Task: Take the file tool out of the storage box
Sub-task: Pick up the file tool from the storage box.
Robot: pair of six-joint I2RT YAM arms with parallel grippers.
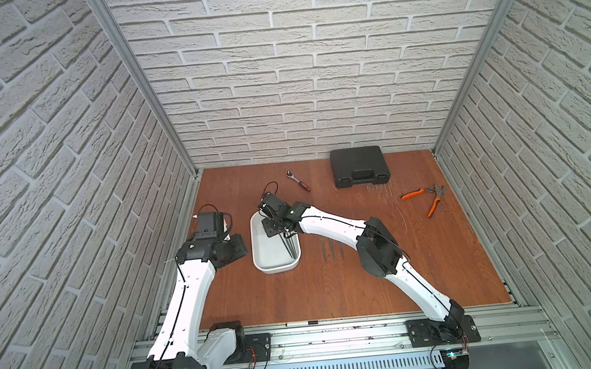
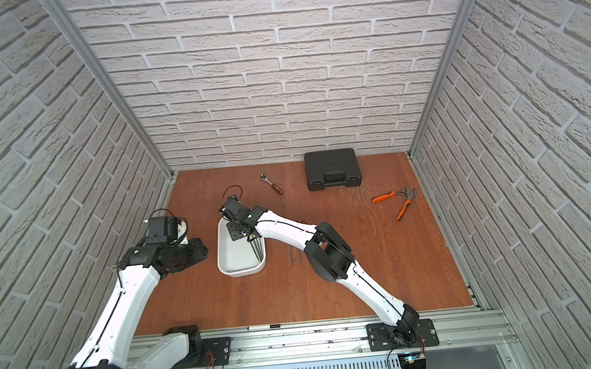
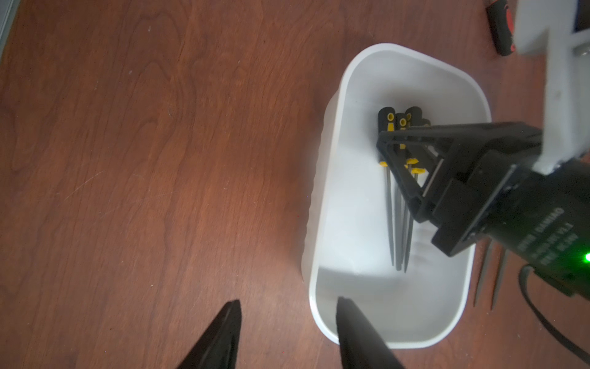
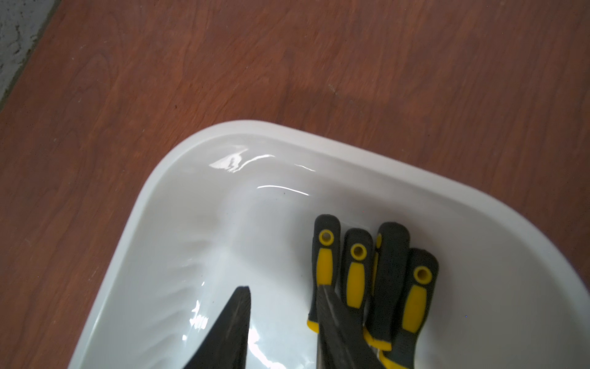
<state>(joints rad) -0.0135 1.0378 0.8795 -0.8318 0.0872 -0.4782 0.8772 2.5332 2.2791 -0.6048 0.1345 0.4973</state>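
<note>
Several files (image 1: 292,248) lie along one wall of the storage box (image 1: 271,254) in both top views; the right arm (image 1: 331,226) hides their handles. Left wrist view: left jaws open, empty, beside the box's corner. Right wrist view: right jaws open over four handles (image 4: 356,274), gripping nothing; whether one finger touches, I cannot tell. Reaching step, I judge; next, straddle one handle and close.

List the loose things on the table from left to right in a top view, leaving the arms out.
storage box → ratchet wrench → files lying on the table → black tool case → orange-handled pliers
</note>
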